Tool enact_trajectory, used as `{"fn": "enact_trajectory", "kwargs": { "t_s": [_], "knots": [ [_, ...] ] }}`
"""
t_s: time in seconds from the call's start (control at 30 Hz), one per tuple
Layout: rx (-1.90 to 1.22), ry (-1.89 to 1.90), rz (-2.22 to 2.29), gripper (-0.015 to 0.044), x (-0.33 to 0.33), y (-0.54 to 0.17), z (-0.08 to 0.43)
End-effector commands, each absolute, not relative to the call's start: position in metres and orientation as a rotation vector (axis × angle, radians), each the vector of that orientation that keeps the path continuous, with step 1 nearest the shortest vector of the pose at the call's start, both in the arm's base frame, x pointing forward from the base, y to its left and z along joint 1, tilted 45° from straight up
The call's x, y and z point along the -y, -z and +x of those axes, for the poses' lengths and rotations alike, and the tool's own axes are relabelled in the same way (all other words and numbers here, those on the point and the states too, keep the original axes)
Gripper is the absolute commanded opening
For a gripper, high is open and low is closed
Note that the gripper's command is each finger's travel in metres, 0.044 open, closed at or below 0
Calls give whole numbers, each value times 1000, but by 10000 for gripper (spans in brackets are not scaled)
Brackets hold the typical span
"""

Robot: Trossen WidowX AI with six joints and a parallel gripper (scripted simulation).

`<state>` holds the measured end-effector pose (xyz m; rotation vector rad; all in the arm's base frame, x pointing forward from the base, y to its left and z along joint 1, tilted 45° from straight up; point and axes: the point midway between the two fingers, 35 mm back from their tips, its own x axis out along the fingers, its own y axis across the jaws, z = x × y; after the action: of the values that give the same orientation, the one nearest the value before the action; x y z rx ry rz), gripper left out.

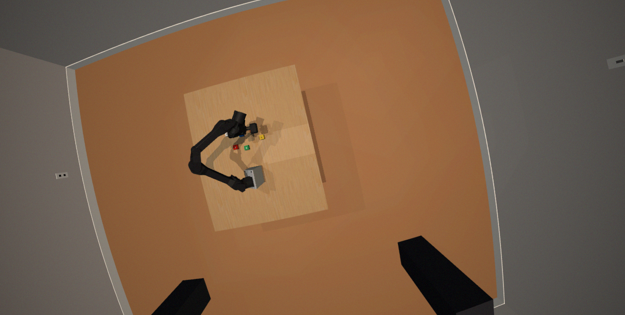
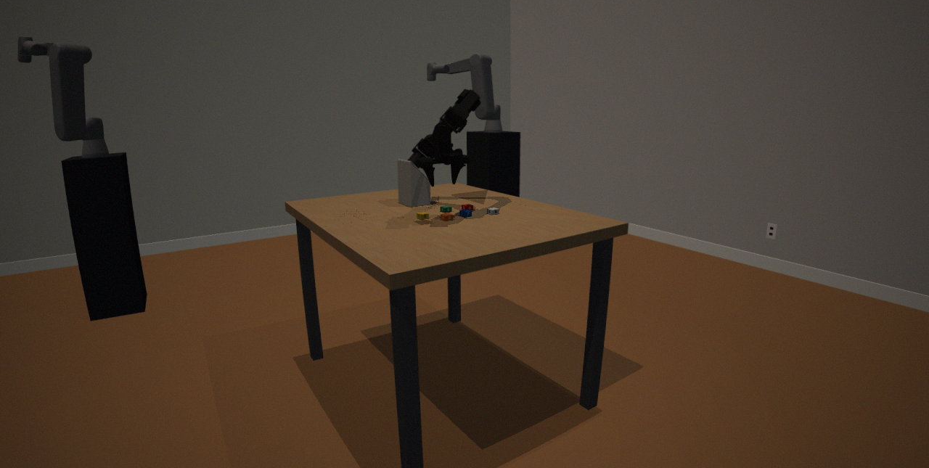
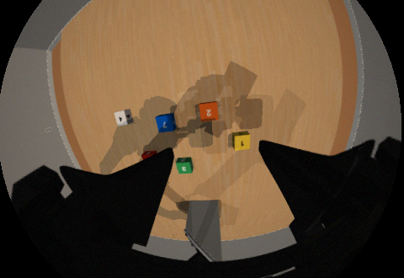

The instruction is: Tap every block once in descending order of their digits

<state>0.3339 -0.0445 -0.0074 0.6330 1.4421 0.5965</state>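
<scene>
My gripper [image 2: 443,183] [image 3: 217,149] is open and empty, raised above the blocks. In the wrist view, the orange block [image 2: 446,216] [image 3: 209,111] shows 2, ahead of the gap between the fingertips. The yellow block [image 1: 261,136] [image 2: 422,215] [image 3: 241,141] shows 1, near the right fingertip. The green block [image 1: 246,147] [image 2: 445,208] [image 3: 184,165] shows 3, by the left fingertip. The blue block [image 2: 465,212] [image 3: 165,123] shows 7; the white block [image 2: 493,210] [image 3: 123,117] shows 4. The red block [image 1: 236,147] [image 2: 467,207] [image 3: 150,155] is partly behind the left finger, its digit hidden in the wrist view.
The grey arm base [image 1: 258,176] [image 2: 413,184] [image 3: 204,219] stands on the wooden table [image 1: 279,90] [image 2: 363,231] [image 3: 189,25], near the green block's side of the group. Arm shadows fall across the blocks. Two grey arms on black pedestals stand beyond the table.
</scene>
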Motion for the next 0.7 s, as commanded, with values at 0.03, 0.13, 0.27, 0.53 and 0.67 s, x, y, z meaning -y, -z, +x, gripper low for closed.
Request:
{"fn": "enact_trajectory", "kwargs": {
  "t_s": [0.03, 0.13, 0.27, 0.53, 0.67],
  "knots": [
    [-1423, -605, 605, 400, 49, 6, 339],
    [-1423, -605, 605, 400, 49, 6, 339],
    [-1423, -605, 605, 400, 49, 6, 339],
    [-1423, -605, 605, 400, 49, 6, 339],
    [-1423, -605, 605, 400, 47, 4, 339]
  ]
}}
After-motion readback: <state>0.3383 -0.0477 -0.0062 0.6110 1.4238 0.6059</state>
